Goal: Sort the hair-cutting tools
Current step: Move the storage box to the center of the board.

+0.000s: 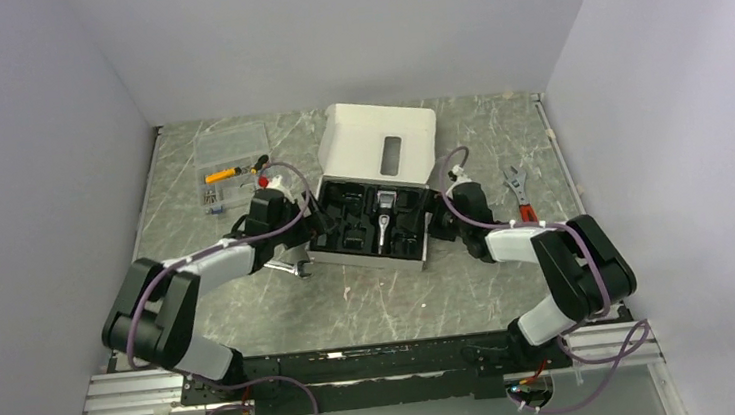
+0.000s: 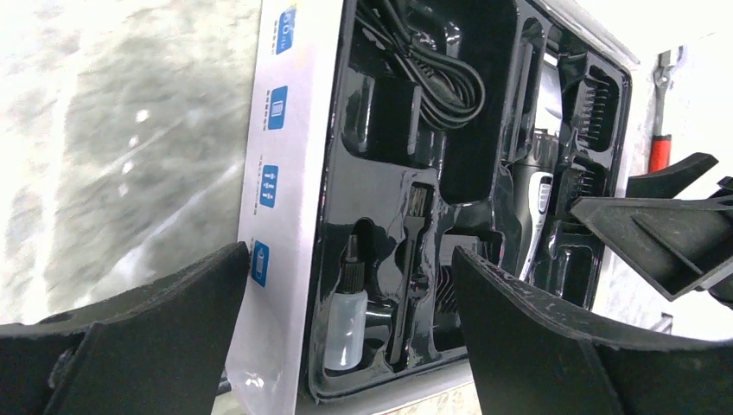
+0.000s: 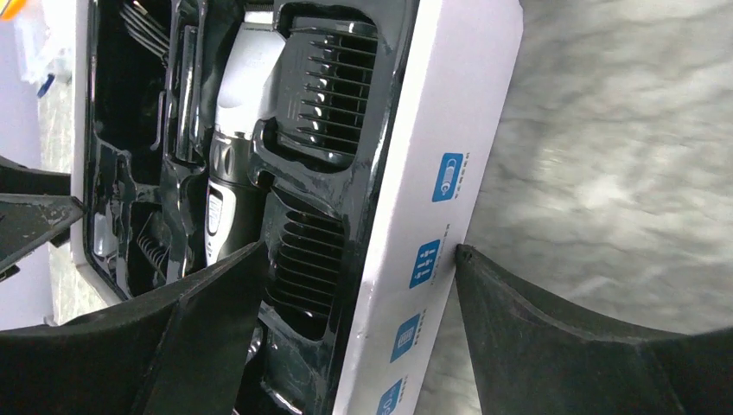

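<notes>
An open white box (image 1: 425, 248) with a black moulded tray stands at the table's middle, its lid folded back behind. The black-and-silver clipper (image 1: 384, 216) lies in the tray's central slot; it also shows in the left wrist view (image 2: 532, 199) and the right wrist view (image 3: 229, 173). Black comb attachments (image 3: 333, 86) sit in slots by the right wall. My left gripper (image 2: 350, 285) is open and straddles the box's left wall, one fingertip (image 2: 233, 259) against its outside. My right gripper (image 3: 359, 285) is open and straddles the right wall, one fingertip (image 3: 471, 259) touching its outside.
The tray also holds a coiled cable (image 2: 432, 78), a small oil bottle (image 2: 348, 316) and a brush (image 2: 413, 259). A clear organiser case (image 1: 231, 149) lies at the back left. A red-handled adjustable wrench (image 1: 518, 189) lies right of the box. A silver tool (image 1: 298, 267) lies by the box's front left corner.
</notes>
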{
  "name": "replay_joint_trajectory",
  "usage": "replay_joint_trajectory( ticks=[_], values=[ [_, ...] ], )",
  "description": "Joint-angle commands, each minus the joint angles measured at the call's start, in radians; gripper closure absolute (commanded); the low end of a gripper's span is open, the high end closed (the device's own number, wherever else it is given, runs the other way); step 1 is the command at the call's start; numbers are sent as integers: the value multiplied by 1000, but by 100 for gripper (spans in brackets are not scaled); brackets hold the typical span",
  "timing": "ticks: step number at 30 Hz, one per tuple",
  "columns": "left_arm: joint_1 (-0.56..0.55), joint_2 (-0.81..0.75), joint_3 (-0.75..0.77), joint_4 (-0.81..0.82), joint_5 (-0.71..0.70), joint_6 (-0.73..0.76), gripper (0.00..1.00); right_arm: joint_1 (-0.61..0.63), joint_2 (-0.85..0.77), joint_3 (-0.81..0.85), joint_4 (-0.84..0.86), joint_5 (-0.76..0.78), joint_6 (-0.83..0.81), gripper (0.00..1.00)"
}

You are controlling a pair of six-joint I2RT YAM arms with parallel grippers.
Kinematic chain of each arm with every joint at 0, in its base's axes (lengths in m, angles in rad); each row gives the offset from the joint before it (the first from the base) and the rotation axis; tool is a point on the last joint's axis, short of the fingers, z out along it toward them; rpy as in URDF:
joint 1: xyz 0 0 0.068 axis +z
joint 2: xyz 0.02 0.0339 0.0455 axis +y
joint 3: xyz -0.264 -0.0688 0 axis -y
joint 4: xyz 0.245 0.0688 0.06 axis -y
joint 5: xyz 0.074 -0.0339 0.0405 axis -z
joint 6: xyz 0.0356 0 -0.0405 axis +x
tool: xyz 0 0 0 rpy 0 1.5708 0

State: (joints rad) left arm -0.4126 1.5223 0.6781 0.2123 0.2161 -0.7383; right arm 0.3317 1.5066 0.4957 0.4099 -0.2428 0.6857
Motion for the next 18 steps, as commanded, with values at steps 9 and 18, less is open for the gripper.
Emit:
replay_joint_trajectory(
  ticks=[9, 18],
  values=[
    [-23, -410, -213, -135, -212, -55, 9, 195, 177, 123, 90, -90, 35, 18],
    [-19, -526, -205, -257, -313, -42, 5, 125, -31, 166, -121, 8, 34, 12]
  ],
)
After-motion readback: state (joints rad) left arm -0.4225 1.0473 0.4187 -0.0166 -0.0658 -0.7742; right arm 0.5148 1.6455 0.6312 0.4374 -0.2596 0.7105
